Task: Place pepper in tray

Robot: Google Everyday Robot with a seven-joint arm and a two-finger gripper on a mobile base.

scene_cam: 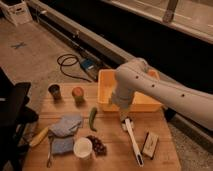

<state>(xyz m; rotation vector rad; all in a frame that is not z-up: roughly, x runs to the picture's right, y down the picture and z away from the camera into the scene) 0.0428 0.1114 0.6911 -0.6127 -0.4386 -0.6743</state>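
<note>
The pepper (93,119), slim and dark green, lies on the wooden table (110,155) just in front of the tray's left corner. The tray (106,89) is a large yellow bin at the back of the table. My white arm reaches in from the right and bends down over the tray's front wall. The gripper (123,118) hangs just in front of that wall, a short way right of the pepper, open and holding nothing. The arm hides the middle of the tray.
A white brush (133,143) and a small block (149,144) lie right of the gripper. Blue cloths (65,125), a corn cob (39,136), a white cup (82,148) and grapes (98,145) sit at the left front. Two small cups (54,91) (77,94) stand behind them.
</note>
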